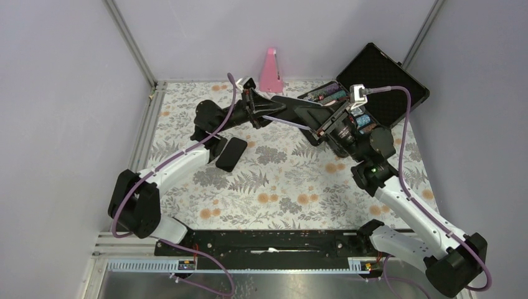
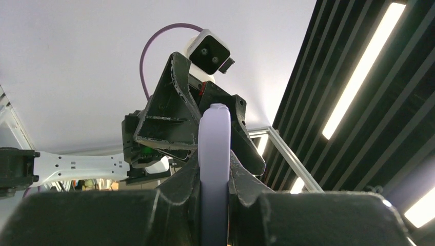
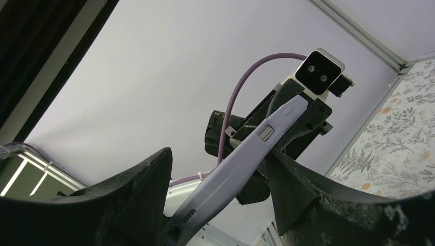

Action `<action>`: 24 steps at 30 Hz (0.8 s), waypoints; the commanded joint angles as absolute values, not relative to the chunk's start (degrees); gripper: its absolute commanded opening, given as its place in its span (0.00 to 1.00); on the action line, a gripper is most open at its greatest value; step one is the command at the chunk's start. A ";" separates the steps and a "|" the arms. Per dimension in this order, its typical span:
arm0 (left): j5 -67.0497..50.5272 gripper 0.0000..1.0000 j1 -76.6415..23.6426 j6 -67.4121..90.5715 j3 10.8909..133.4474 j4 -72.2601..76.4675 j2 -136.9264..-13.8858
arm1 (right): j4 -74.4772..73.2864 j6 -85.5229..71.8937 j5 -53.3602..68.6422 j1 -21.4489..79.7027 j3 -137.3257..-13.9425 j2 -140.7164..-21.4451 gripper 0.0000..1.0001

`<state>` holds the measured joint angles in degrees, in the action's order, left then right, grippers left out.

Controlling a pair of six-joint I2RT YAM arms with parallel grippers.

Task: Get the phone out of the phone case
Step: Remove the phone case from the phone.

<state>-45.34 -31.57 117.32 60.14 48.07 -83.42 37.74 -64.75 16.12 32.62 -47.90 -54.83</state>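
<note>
Left arm (image 1: 180, 165) and right arm (image 1: 411, 212): white link shells, black joint housings. Left gripper (image 2: 214, 171): matte black. One purple cable (image 1: 408, 124) along each arm. White twin-lens wrist camera (image 3: 319, 72) at 1 o'clock, right wrist view.

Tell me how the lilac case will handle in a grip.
Probably stiff: the case sticks out straight from the left claw, no sag. Likely slippery: it looks smooth and thin. Pinched near one end, it may twist.
</note>
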 commanded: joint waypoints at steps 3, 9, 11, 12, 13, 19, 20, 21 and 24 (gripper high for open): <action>-43.93 0.00 -32.21 123.37 57.19 54.35 -82.73 | 54.33 -67.08 18.40 32.69 -47.64 -55.50 0.73; -43.36 0.00 -34.93 125.74 54.92 54.96 -84.17 | 62.19 -66.81 21.21 32.69 -50.54 -58.24 0.74; -42.40 0.00 -34.54 128.12 53.88 58.24 -84.77 | 63.75 -67.58 21.56 32.68 -50.80 -58.65 0.76; -42.06 0.00 -34.28 128.76 53.84 59.70 -85.08 | 64.31 -67.92 21.49 32.69 -50.54 -58.59 0.77; -41.75 0.00 -34.00 129.10 53.96 60.70 -85.22 | 64.30 -68.21 21.46 32.65 -50.22 -58.48 0.79; -41.74 0.00 -32.12 127.20 56.80 59.17 -84.75 | 55.81 -66.35 18.99 32.67 -48.00 -54.69 0.87; -41.87 0.00 -31.99 126.84 57.26 58.54 -84.65 | 54.03 -65.41 18.64 32.69 -47.92 -54.13 0.87; -41.92 0.00 -31.99 126.81 57.54 58.33 -84.71 | 53.32 -65.02 18.19 32.69 -47.57 -53.73 0.85; -41.82 0.00 -32.08 127.15 57.87 58.40 -84.86 | 53.56 -64.79 18.10 32.70 -47.49 -54.18 0.69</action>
<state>-40.62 -32.14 119.87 55.70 59.29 -84.14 46.83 -66.04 18.92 32.25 -45.98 -56.66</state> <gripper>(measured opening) 0.134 0.787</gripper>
